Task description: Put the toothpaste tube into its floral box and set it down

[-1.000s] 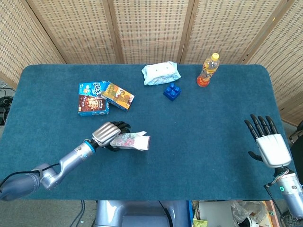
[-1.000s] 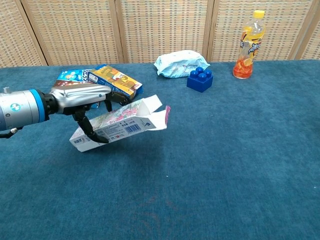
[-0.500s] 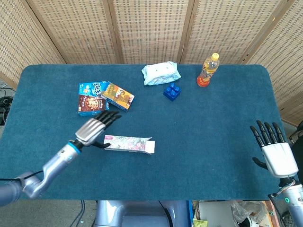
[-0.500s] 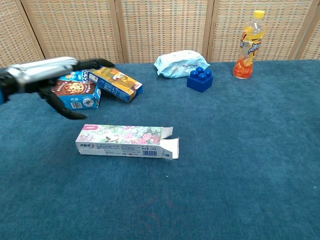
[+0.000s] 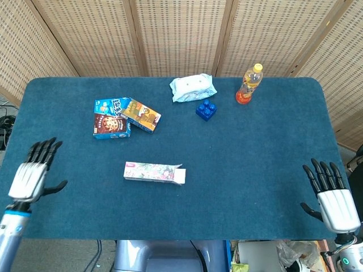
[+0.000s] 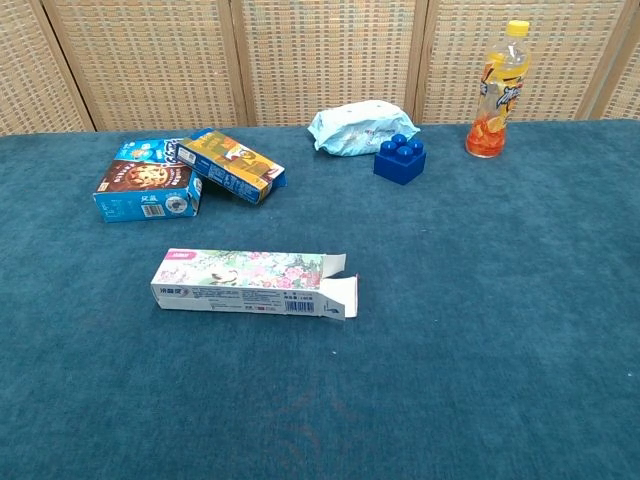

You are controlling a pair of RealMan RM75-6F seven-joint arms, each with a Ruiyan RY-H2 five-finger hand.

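Hovering at the lower left edge of the head view, the left hand holds nothing, fingers spread; the right hand sits at the lower right corner, likewise spread and empty. Between them — well apart from both — the floral box lies flat on the blue table, end flaps open toward the right. Upper left of it lie two snack boxes.

A long, narrow floral box lies flat on its side on the blue table surface, its length running left to right. Its top face is printed with pink and white flowers and green leaves; the front side is white with small print and a barcode. The right-hand end is open, its flaps standing apart. No hand touches it.
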